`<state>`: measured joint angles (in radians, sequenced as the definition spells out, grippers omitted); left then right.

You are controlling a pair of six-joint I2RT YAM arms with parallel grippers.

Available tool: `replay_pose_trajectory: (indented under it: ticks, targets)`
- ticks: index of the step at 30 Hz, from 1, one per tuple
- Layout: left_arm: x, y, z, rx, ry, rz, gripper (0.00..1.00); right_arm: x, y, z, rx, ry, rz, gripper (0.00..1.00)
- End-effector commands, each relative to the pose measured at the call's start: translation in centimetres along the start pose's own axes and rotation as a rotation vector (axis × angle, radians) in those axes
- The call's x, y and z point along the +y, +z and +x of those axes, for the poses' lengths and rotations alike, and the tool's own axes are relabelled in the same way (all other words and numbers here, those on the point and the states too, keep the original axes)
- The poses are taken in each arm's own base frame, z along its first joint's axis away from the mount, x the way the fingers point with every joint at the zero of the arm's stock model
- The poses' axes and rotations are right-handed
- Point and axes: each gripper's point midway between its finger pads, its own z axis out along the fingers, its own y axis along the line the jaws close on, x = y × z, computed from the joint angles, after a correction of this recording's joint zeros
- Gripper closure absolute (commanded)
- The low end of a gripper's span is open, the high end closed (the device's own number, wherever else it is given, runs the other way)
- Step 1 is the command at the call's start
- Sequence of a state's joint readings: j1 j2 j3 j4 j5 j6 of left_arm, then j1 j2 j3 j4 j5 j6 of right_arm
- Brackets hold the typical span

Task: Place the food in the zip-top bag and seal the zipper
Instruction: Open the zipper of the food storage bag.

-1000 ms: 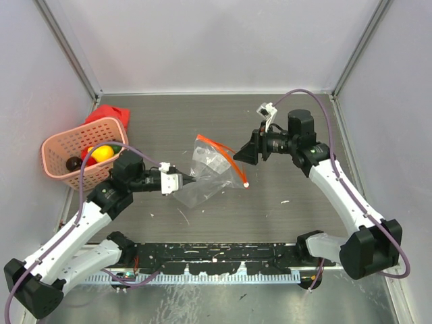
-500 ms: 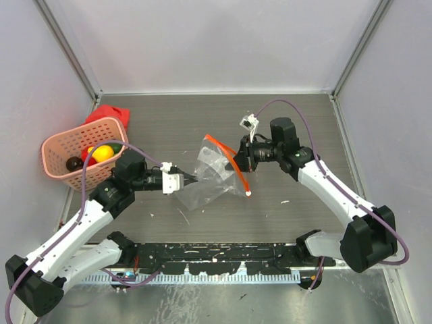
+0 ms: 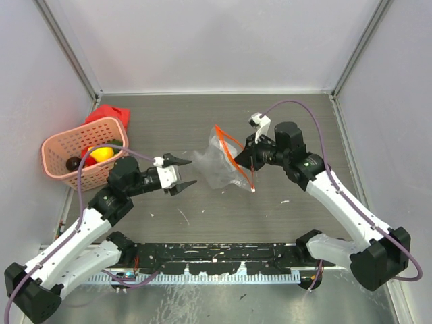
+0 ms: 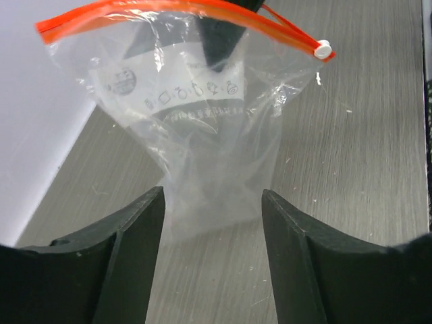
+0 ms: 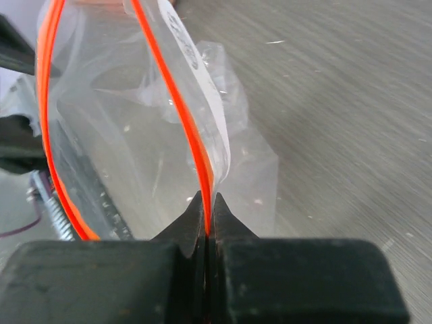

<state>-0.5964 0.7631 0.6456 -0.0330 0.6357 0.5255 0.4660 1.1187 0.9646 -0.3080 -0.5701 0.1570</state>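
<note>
Right end effector (image 5: 208, 200) pinches zipper (image 5: 44, 94); left end effector (image 4: 211, 196) agape, empty; basket (image 3: 57, 172) part-hides food (image 3: 101, 153)

Your basket (image 3: 57, 169) hides part of the food (image 3: 101, 154), red thing (image 3: 108, 113) behind it half covered, print on the zip-top bag (image 4: 202, 169) too small to read, zipper (image 5: 192, 145) cut off atop your right wrist view

Food (image 3: 101, 154) in basket (image 3: 59, 173), left of bag (image 3: 217, 169)

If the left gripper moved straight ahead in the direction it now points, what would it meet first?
Most likely the zip-top bag: its clear lower body lies directly ahead of the left gripper, centred between its open jaws, though the gap is hard to judge.
</note>
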Motion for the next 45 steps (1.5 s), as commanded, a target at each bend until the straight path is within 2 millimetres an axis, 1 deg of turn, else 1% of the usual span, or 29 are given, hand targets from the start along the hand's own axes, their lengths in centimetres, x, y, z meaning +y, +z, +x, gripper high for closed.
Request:
replay_pose_trajectory:
  ticks: [1,3,5,6,7,11,16,19,20,22,23,27,29,32,33,35,36,39,41,43,45]
  targets:
    - [2.7,-0.2,-3.8,-0.121,-0.180,-0.150,0.37,-2.2,-2.1,-3.5,-0.108,-0.033,0.261,0.99]
    - [3.1,-0.1,-4.5,-0.157,-0.320,-0.177,0.33,-3.2,-2.8,-3.8,-0.127,-0.023,0.357,0.99]
    - [3.4,0.2,-4.8,-0.178,-0.504,-0.207,0.26,-3.5,-3.2,-4.1,-0.149,-0.018,0.406,0.99]
    - [3.7,0.4,-4.7,-0.176,-0.576,-0.225,0.08,-3.7,-3.4,-4.3,-0.160,-0.015,0.428,0.99]
    - [3.8,0.6,-4.2,-0.159,-0.658,-0.241,0.01,-3.6,-3.5,-4.5,-0.170,-0.015,0.442,0.99]
    - [4.5,1.2,-3.4,-0.114,-0.871,-0.300,0.02,-3.8,-4.0,-4.8,-0.196,-0.015,0.492,0.99]
    - [5.1,1.4,-3.2,-0.071,-1.013,-0.346,0.02,-4.0,-4.2,-5.0,-0.219,-0.003,0.555,0.99]
    - [5.0,1.4,-4.2,-0.046,-1.072,-0.333,0.02,-4.4,-4.3,-5.0,-0.237,0.002,0.617,0.99]
    - [4.8,1.5,-4.7,-0.045,-1.088,-0.304,0.02,-4.2,-4.2,-5.1,-0.247,0.004,0.625,1.00]
    - [4.5,1.9,-5.5,-0.032,-1.132,-0.261,0.02,-3.9,-3.7,-5.1,-0.264,0.011,0.635,0.99]
    - [4.5,2.1,-5.5,-0.012,-1.168,-0.260,0.02,-3.7,-3.4,-5.0,-0.273,0.017,0.640,0.99]
    - [4.4,3.1,-4.4,0.058,-1.341,-0.284,0.02,-2.7,-2.3,-4.9,-0.294,0.003,0.686,0.99]
    - [4.5,3.6,-4.5,0.026,-1.404,-0.280,0.00,-2.3,-1.8,-4.8,-0.301,-0.010,0.712,0.99]
    - [4.6,4.1,-4.5,-0.021,-1.496,-0.285,0.04,-1.5,-0.9,-4.4,-0.313,-0.024,0.735,0.99]
    - [4.7,4.2,-4.3,-0.028,-1.515,-0.299,0.04,-1.3,-0.5,-4.1,-0.315,-0.027,0.737,0.99]
    - [4.9,4.3,-4.2,-0.032,-1.528,-0.325,0.00,-0.8,0.1,-3.9,-0.327,-0.025,0.736,0.99]
    - [4.9,4.4,-4.2,-0.032,-1.525,-0.335,0.00,-0.6,0.4,-3.7,-0.331,-0.025,0.738,0.99]
    - [4.7,4.7,-3.4,-0.001,-1.518,-0.389,0.00,-0.1,1.3,-3.5,-0.343,-0.026,0.737,0.99]
    - [4.4,4.8,-2.2,0.027,-1.517,-0.442,0.01,0.3,1.7,-3.5,-0.348,-0.025,0.731,0.99]
    - [4.3,4.9,-0.8,0.051,-1.520,-0.504,0.05,0.5,2.1,-3.4,-0.352,-0.021,0.727,0.99]
    - [4.1,5.1,0.3,0.073,-1.523,-0.556,0.07,0.7,2.5,-3.2,-0.352,-0.016,0.725,0.99]
